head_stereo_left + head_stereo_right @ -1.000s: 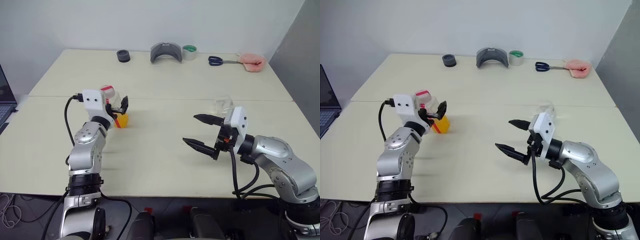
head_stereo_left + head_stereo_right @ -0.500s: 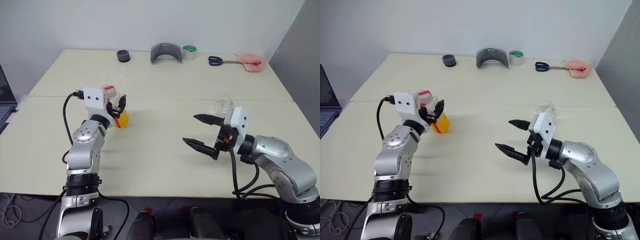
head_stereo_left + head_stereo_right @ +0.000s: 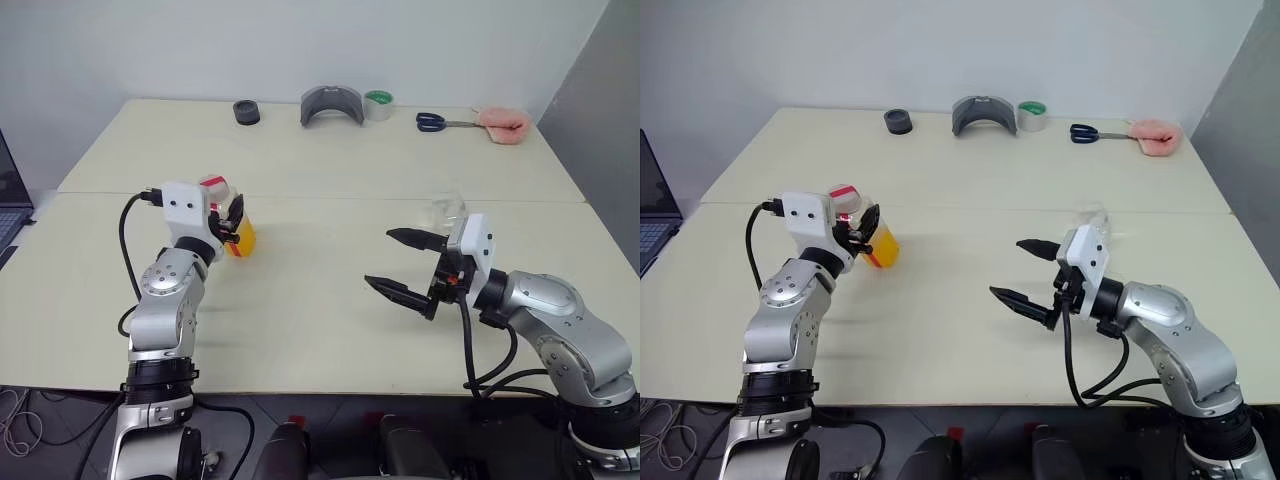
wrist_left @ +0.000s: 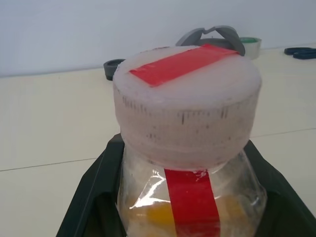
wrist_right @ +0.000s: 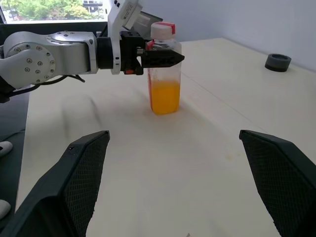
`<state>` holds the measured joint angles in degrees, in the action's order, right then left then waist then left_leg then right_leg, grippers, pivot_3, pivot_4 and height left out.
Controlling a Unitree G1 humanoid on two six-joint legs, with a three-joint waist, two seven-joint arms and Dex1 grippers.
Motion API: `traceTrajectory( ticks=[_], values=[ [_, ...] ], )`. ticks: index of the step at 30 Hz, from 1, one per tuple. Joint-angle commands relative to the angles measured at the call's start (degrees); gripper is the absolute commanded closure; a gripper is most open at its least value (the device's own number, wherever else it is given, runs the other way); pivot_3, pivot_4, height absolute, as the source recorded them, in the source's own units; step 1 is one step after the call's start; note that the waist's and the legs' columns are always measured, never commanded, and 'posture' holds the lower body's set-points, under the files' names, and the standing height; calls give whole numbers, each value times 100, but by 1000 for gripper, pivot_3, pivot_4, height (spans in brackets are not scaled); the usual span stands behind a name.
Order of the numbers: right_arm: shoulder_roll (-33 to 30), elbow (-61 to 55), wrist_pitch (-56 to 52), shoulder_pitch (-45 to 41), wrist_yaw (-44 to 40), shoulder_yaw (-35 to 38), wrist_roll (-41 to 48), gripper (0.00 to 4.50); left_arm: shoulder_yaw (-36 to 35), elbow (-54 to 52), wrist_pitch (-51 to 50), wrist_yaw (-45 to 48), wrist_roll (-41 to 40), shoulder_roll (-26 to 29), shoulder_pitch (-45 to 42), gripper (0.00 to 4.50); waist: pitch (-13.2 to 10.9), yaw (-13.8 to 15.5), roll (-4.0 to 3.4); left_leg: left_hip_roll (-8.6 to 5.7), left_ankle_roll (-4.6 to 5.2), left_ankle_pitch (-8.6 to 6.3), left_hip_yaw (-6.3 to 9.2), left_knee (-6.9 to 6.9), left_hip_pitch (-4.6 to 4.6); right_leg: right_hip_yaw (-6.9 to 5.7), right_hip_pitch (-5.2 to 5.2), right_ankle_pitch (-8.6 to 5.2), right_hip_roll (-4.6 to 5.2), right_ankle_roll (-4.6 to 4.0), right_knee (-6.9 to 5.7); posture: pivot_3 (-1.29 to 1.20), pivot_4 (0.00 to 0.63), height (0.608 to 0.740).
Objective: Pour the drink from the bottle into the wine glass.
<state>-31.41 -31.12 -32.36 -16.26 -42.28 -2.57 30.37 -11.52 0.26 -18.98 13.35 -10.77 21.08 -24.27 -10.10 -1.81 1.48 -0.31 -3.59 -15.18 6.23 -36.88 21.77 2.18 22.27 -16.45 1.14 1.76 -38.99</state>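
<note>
Bottle (image 5: 164,69): small, clear plastic, pale pink screw cap (image 4: 186,101) with a red strip across its top and down the front. Orange drink (image 5: 165,98) fills the lower part only. Stands upright on the table (image 3: 300,290), robot's left side, near the seam between the two tabletops.

Left hand (image 5: 160,57) grips the bottle just under the cap, black fingers narrowed against both sides of the clear wall.

Wine glass (image 3: 446,209): clear, hard to make out, on the right side just behind the right hand (image 3: 396,263); stem and foot hidden by it. Right hand holds nothing, fingers spread wide, hanging above bare table, well apart from the bottle.

Far edge of table: black ring (image 3: 246,111), grey curved piece (image 3: 332,104), green-cored tape roll (image 3: 378,104), blue-handled scissors (image 3: 437,122), pink cloth (image 3: 503,124). All well apart from bottle and glass.
</note>
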Motion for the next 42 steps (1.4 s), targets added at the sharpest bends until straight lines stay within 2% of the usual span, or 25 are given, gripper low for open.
traceTrajectory(
  ticks=[1, 11, 13, 18, 31, 34, 40, 42],
  values=[
    [26, -77, 147, -57, -17, -4, 4, 0, 53, 36, 107, 86, 114, 108, 71, 2351, 0, -1, 0, 0, 0, 0, 0, 0, 0, 0, 0, 0, 0, 0, 0, 0, 150, 740],
    [78, -48, 166, -110, 29, -58, 5, 0, -18, 349, 191, 230, 56, 166, -216, 2354, 0, -3, 0, 0, 0, 0, 0, 0, 0, -1, 0, 0, -1, 0, -1, 0, 150, 740],
    [82, -57, 162, -109, 34, -62, 8, 0, -21, 411, 220, 250, 68, 176, -241, 1611, 0, -3, 0, 0, 0, 0, 2, 0, 0, -2, 0, 0, -1, 0, -1, 0, 150, 740],
    [87, -74, 152, -101, 39, -56, 15, 0, 14, 479, 301, 319, 99, 215, -270, 72, 0, 4, 1, 0, 0, 0, 3, 0, 3, -3, 1, 0, 0, 0, 0, 0, 150, 740],
    [80, -76, 151, -99, 31, -74, 7, 0, 94, 477, 535, 512, 212, 302, -224, 32, 0, 3, 0, 0, 0, 0, 2, 0, 3, -2, 1, 0, 0, 0, 0, 0, 150, 740],
    [77, -69, 156, -98, 24, -77, 1, 0, 86, 476, 536, 508, 209, 291, -215, 610, 0, 3, 0, 0, 0, 0, 2, 0, 3, -2, 1, 0, 0, 0, 0, 0, 150, 740],
    [71, -63, 160, -88, 22, -71, -7, 0, 68, 477, 518, 443, 213, 260, -182, 2400, 0, -1, 0, 0, 0, 0, 2, 0, 2, -2, 1, 0, 0, 0, 0, 0, 150, 740],
    [73, -62, 164, -87, 26, -67, -10, 0, 58, 464, 513, 424, 202, 239, -163, 2672, 0, -2, 0, 0, 0, 0, 2, 0, 2, -2, 1, 0, 0, 0, 0, 0, 150, 740]
  ],
)
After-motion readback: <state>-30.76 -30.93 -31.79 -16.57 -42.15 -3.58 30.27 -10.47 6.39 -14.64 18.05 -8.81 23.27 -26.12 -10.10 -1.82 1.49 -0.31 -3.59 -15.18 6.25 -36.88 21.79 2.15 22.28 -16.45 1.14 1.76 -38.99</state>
